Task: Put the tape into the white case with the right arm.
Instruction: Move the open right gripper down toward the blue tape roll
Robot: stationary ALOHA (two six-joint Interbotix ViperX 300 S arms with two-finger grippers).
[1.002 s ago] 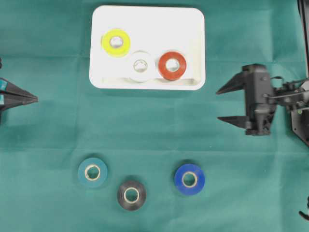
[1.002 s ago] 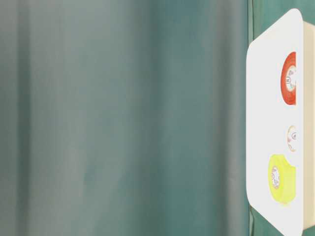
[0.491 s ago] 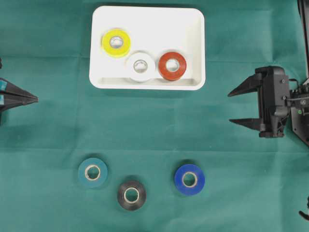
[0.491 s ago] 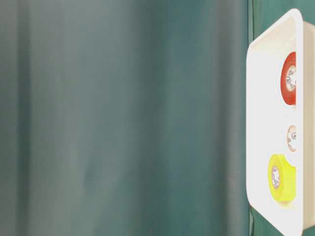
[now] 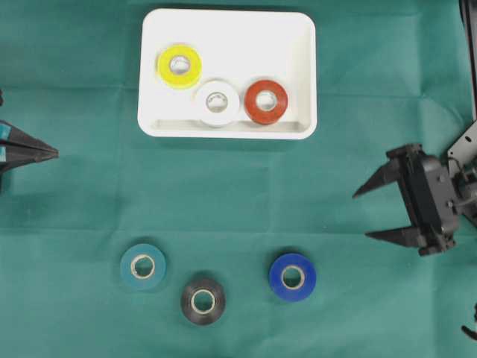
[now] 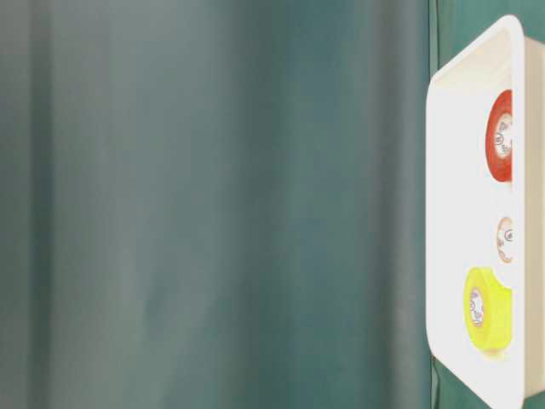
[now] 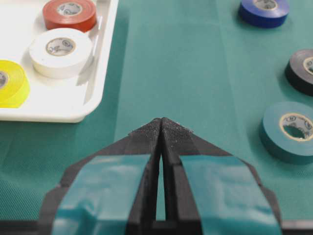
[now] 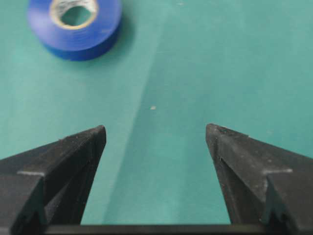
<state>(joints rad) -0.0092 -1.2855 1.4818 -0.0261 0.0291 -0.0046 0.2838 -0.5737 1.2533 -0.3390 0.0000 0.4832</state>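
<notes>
Item 1. Left gripper [image 5: 52, 153]: at the far left edge of the green cloth [image 5: 246, 186], jaws pressed together, nothing between them, teal patches on the fingers.

Item 2. Teal tape roll [image 5: 143, 265]: lying flat on the cloth, lower left, outside the case.

Item 3. White case [image 5: 227, 22]: shallow tray at the upper middle. It holds a yellow roll [image 5: 179, 66], a white roll [image 5: 217, 101] and a red roll [image 5: 266, 101], the white and red side by side near the front rim.

Item 4. Black tape roll [image 5: 203, 300]: flat on the cloth, just right of the teal one and slightly lower.

Item 5. Blue tape roll [image 5: 292, 277]: flat on the cloth, nearest the right arm; judged the next one to take. Likely light and stiff, with a smooth, somewhat slippery outer face and a firm core ring. A sound hold would be across the outer wall, or with one finger inside the hole and one outside.

Item 6. Right gripper [image 5: 375, 211]: at the right side, jaws spread apart and empty, tips pointing left. The wrist view shows the blue roll ahead and to the left of the gap, well apart from the fingers.

Change noted: against the overhead view of a second ago, the right gripper has swung from level with the case's front rim down toward the row of loose rolls. Its jaw spread is unchanged, as are the rolls, case and left gripper.
</notes>
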